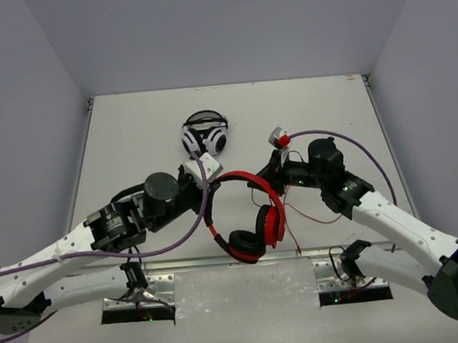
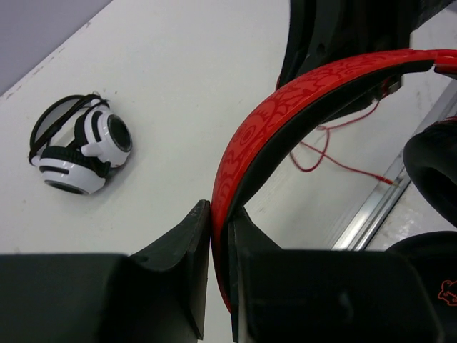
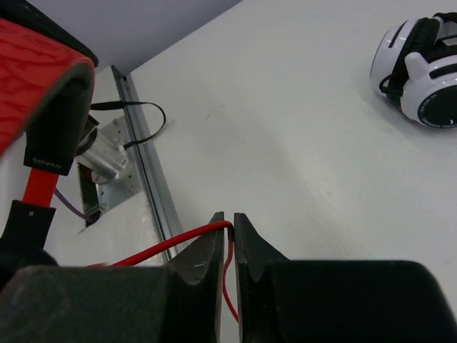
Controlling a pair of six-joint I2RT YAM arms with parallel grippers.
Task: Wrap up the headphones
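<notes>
The red headphones (image 1: 257, 217) hang above the table's near edge, black ear cushions (image 1: 247, 242) lowest. My left gripper (image 1: 212, 179) is shut on the left end of the red headband (image 2: 285, 107); in the left wrist view (image 2: 220, 236) the band sits pinched between both fingers. My right gripper (image 1: 263, 176) is by the headband's right side, and in the right wrist view (image 3: 230, 227) it is shut on the thin red cable (image 3: 164, 246). The rest of the cable (image 1: 297, 214) trails in loose loops down to the table.
White-and-black headphones (image 1: 205, 133) lie folded on the table behind the grippers, also in the left wrist view (image 2: 82, 153) and the right wrist view (image 3: 421, 71). An aluminium rail (image 1: 221, 260) runs along the near edge. Grey walls close in the sides and back.
</notes>
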